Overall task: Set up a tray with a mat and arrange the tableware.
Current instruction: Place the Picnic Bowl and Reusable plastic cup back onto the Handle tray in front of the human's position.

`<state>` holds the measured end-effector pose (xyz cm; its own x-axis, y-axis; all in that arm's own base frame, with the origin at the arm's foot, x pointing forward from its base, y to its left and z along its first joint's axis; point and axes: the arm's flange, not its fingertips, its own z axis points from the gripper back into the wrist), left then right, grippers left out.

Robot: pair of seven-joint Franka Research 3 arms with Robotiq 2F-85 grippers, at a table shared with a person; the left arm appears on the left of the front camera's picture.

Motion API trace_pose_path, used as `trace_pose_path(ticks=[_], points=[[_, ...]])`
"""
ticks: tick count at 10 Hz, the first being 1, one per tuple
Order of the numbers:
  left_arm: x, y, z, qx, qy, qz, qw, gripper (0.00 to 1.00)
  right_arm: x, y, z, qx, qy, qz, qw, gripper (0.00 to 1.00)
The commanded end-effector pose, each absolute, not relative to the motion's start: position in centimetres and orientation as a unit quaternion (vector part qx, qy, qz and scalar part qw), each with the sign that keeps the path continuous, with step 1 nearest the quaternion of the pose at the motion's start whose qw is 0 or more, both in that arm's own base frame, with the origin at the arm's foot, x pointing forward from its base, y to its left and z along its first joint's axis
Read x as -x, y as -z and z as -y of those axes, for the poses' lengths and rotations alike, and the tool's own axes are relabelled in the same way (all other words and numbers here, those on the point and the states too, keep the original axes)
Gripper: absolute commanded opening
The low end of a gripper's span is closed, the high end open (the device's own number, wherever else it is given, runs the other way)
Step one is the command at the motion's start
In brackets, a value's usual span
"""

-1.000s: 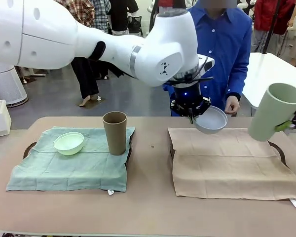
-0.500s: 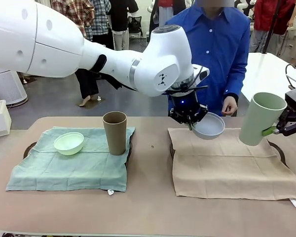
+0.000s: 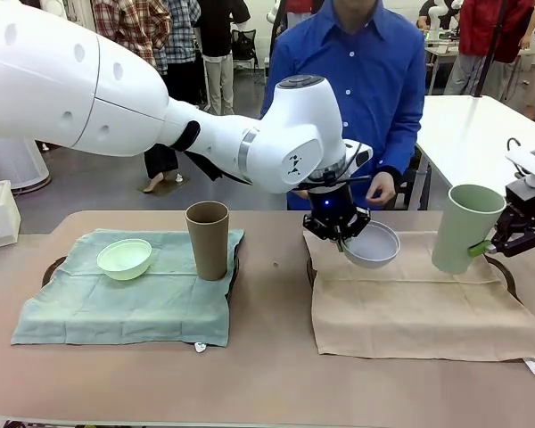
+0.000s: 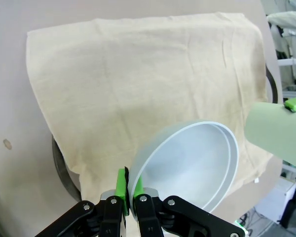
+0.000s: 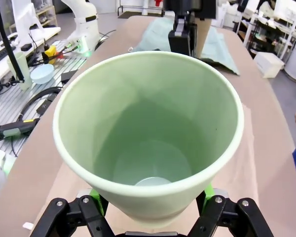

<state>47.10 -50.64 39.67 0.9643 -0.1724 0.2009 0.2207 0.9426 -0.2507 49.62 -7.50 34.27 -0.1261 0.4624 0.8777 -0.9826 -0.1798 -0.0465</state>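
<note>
My left tool point(image 3: 342, 239), pinched on the pale bowl point(image 3: 373, 244) rim, has dropped it low over the beige mat point(image 3: 419, 303). My right tool point(image 3: 504, 239), clamping the pale green cup point(image 3: 464, 227), has lowered too; both look near placement. The surface point(image 3: 267, 374) is tan; 1 person point(image 3: 361, 80) stands opposite.

Taking the right-hand cloth point(image 3: 419, 299) as landmark: one bowl point(image 3: 372, 245) hangs over its far left corner, one cup point(image 3: 462, 228) over its far right edge, the other cup point(image 3: 208, 239) and bowl point(image 3: 125, 259) stand well to its left
</note>
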Motion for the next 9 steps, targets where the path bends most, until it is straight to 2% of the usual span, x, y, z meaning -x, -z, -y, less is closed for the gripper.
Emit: trace_pose_path(ticks=[1,2,3,6,9], points=[[-47.5,-39.6,50.4,0.152,0.103,0.091,0.979,0.04,-50.7,-33.8,7.5,-0.378,-0.661,0.36,0.538,0.82],[-46.9,-40.5,50.4,0.149,0.105,0.088,0.979,0.04,-50.1,-35.4,7.3,-0.357,-0.659,0.361,0.555,0.82],[-47.3,-39.5,50.6,0.137,0.099,0.089,0.982,0.04,-49.9,-33.5,7.6,-0.383,-0.666,0.341,0.543,0.82],[-47.3,-39.5,50.7,0.139,0.097,0.089,0.982,0.04,-50.1,-33.7,7.7,-0.377,-0.666,0.343,0.545,0.82],[-48.8,-36.8,50.6,0.151,0.107,0.072,0.98,0.04,-51.9,-30.8,8.1,-0.406,-0.663,0.35,0.522,0.82]])
